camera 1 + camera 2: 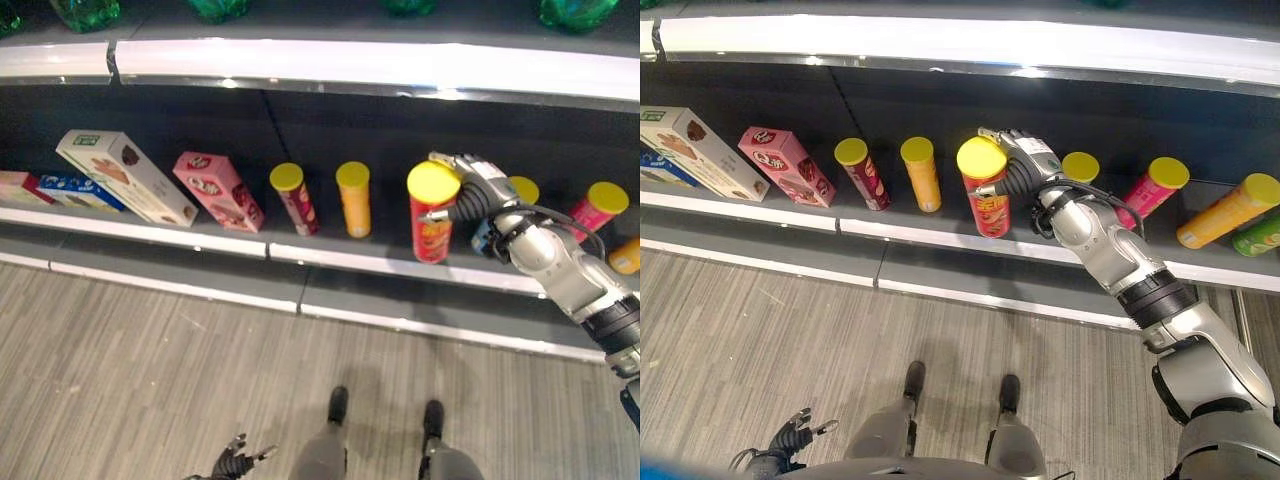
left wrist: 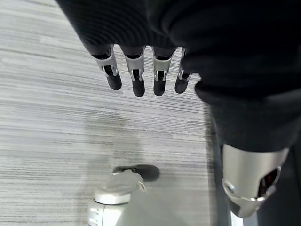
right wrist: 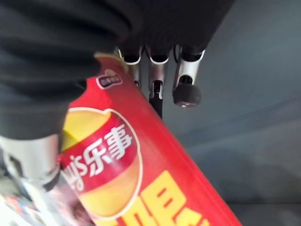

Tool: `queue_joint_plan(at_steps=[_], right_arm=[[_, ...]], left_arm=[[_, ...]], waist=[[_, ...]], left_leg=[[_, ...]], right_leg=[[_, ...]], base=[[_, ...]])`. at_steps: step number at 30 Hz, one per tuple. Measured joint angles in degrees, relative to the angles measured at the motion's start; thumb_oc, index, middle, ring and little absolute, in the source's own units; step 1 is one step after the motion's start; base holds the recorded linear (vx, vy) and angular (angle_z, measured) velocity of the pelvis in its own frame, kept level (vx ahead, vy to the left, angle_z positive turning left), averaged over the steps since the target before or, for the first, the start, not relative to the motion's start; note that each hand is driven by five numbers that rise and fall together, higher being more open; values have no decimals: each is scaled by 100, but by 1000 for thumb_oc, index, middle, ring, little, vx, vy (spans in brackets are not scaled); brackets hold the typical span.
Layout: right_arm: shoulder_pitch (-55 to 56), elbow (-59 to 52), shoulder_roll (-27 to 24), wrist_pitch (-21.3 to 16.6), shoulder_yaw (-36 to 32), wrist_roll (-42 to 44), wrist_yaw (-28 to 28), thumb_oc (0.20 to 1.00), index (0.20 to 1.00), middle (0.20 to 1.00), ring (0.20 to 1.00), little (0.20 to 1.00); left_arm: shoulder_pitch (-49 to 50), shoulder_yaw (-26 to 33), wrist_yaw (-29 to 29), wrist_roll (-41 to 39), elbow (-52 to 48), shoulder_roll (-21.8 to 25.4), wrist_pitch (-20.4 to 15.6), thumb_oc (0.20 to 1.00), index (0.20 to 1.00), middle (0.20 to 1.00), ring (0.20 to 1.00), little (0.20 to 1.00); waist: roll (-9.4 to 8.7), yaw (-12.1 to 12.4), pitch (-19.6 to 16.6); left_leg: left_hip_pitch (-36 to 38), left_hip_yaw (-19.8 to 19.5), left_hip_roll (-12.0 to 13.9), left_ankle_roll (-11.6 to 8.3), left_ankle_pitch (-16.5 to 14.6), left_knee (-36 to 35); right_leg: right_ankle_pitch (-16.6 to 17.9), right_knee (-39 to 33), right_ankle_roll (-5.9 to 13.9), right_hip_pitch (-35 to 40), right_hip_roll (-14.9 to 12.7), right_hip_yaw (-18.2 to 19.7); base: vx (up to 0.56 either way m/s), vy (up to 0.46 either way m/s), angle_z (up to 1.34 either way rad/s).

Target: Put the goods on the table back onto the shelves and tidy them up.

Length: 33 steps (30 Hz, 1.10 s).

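A red chip can with a yellow lid (image 1: 432, 225) is held in the air near the front of the lower shelf (image 1: 330, 262), about upright. My right hand (image 1: 1025, 160) reaches in from the right, fingers and thumb curled round the can's upper part just under the lid. The right wrist view shows the red can (image 3: 141, 179) against the palm, with the fingers (image 3: 186, 89) past its far side. My left hand (image 1: 790, 438) hangs low over the floor, its fingers (image 2: 136, 75) relaxed and holding nothing.
Left of the held can stand an orange can (image 1: 354, 198), a dark red can (image 1: 295, 198), a pink box (image 1: 218, 190), a white box (image 1: 125, 175) and a blue box (image 1: 80, 190). To its right are a yellow-lidded can (image 1: 1080, 168), a pink can (image 1: 1152, 190) and a standing orange can (image 1: 1230, 210).
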Motion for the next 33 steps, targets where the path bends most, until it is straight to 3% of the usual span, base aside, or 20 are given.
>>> queue_joint_plan(at_steps=[5,8,14,33], right_arm=[[-327,869,112,143,226,-289,-180,200,200,200,200,200],[-673,1416,131,279,374,-499,-408,200,200,200,200,200],[-698,1504,134,401,355,-730,-720,200,200,200,200,200],[-855,957,223,516,-117,-717,-1195,200,200,200,200,200]], left_arm=[[-15,-146,89,-12,-32,54,-20,1000,1000,1000,1000,1000],[-87,-405,102,-11,-135,116,-43,1000,1000,1000,1000,1000],[-277,-442,139,-217,-367,134,-110,1000,1000,1000,1000,1000],[-316,-442,219,-218,-325,131,-148,1000,1000,1000,1000,1000]], waist=[[153,117,68],[351,131,173],[590,223,355],[496,232,466]], left_leg=[[-130,-10,-95,32,28,2],[-263,7,-145,54,43,2],[-288,8,-155,54,44,2],[-306,-17,-176,46,37,1]], right_leg=[[-7,-6,34,-127,-88,-12],[17,-2,71,-267,-141,1],[22,-3,98,-292,-151,3],[2,-4,124,-290,-154,-25]], base=[[-33,29,3],[-19,35,0],[-9,17,0],[1,2,0]])
